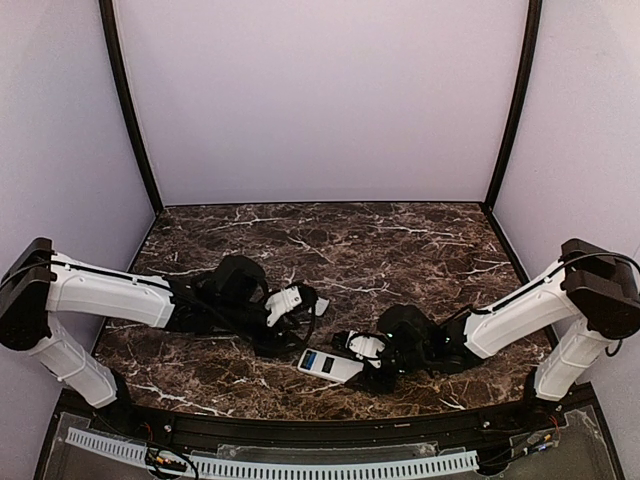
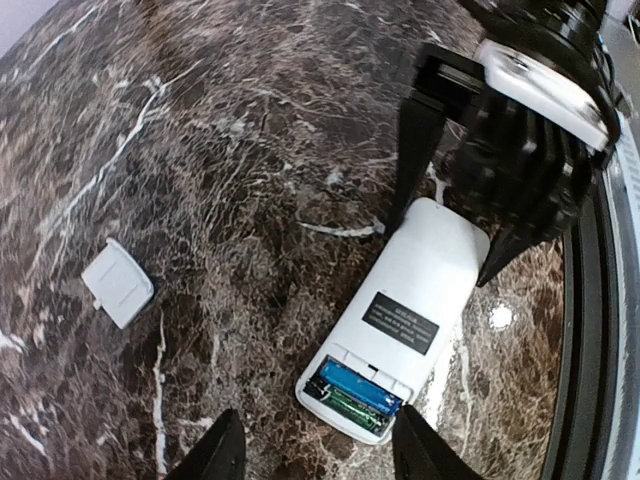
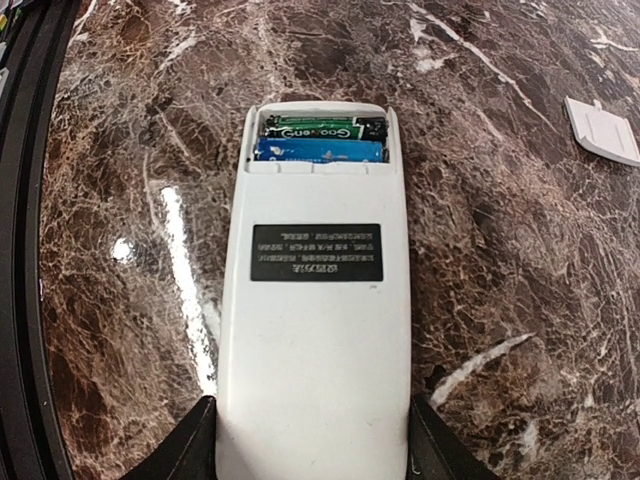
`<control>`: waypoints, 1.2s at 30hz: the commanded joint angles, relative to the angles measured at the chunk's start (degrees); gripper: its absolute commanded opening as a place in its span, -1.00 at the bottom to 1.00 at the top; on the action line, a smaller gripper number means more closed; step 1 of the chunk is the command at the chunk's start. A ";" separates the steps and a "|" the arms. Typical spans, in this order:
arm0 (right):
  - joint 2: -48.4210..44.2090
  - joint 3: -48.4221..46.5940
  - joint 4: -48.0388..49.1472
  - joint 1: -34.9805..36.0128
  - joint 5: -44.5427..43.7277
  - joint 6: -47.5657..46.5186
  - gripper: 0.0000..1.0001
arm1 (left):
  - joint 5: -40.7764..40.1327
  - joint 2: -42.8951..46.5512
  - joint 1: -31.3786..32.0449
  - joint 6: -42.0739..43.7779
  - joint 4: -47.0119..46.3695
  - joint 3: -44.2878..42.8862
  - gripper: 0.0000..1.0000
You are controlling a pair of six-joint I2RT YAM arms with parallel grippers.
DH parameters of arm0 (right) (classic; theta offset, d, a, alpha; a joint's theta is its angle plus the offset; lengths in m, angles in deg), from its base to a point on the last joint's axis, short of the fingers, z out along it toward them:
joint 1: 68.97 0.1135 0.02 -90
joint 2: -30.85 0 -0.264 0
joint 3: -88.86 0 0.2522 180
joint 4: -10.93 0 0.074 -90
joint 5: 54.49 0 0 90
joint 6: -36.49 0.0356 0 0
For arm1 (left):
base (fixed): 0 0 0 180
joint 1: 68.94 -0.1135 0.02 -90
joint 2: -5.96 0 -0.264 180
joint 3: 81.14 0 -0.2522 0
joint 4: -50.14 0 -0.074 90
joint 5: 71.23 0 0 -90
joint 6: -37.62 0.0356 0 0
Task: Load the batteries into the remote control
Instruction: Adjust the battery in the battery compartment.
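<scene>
On the dark veined marble counter (image 1: 400,240), the white rectangular plastic remote control (image 3: 315,330) lies face down with its compartment open. The right claw (image 3: 312,405) clamps the remote control's plain end. The left claw (image 2: 315,420) hangs spread and empty over the compartment end. Well apart from the remote control, off to that end's side, rests the small square white plastic cover (image 2: 117,283). Two slim cylindrical batteries (image 3: 320,140), blue and green, appear seated inside, so loading looks done. Refitting the cover is probably next, which calls for a flat pickup. Nothing lies between.
</scene>
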 commanded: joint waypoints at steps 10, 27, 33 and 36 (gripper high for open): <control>-0.62 1.01 -1.50 0.46 -4.71 1.04 -1.00 | 8.94 -6.24 -1.71 -31.72 2.69 -0.88 0.07; -1.14 1.37 -1.41 0.55 -5.03 1.31 -1.00 | 0.91 -14.98 1.56 -27.61 14.20 -8.86 -0.15; -1.15 1.36 -1.32 0.51 -4.96 1.13 -1.00 | 0.31 -16.33 1.63 -28.04 15.23 -9.75 -0.28; -1.23 1.37 -1.32 0.51 -4.98 1.13 -1.00 | -0.23 -16.96 1.62 -28.24 16.43 -10.62 -0.31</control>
